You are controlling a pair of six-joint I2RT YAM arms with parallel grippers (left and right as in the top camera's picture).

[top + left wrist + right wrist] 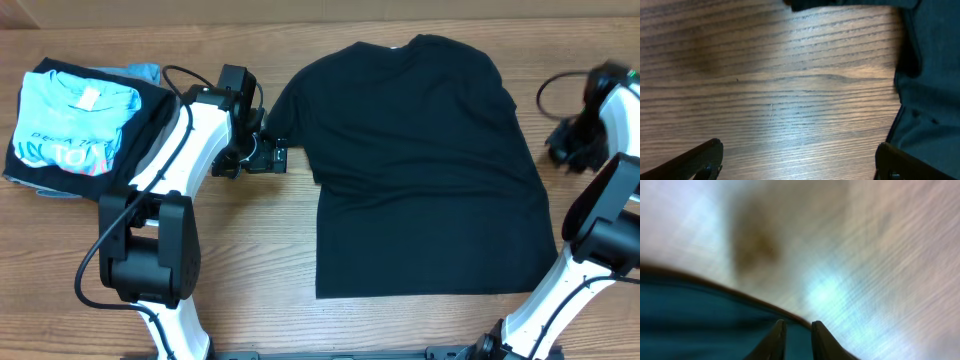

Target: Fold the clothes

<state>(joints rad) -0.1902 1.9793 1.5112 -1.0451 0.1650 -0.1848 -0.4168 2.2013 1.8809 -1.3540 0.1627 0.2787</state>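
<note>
Left pincer (279,157) gapes empty between folded pile (75,125) and T-shirt (420,170); right pincer (798,330) barely ajar.

- Right wrist view is smeared with blur; the right gripper (797,326) is not pinching the black T-shirt (700,325).
- Bottom edge cuts off the left gripper (798,150) fingers (700,160).
- Overhead, the light blue T-shirt (75,120) hides most of the dark garment (148,105) beneath.

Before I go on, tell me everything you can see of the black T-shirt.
The black T-shirt is plain, with short sleeves and no print, of thin, soft-looking cloth. It lies spread flat and not yet folded on the wooden table, collar away from the arm bases and hem toward them. The open left gripper sits beside its left edge near the sleeve. The right gripper hangs over its edge in a blurred view. The right one does not touch the cloth; whether the left one does cannot be told.
</note>
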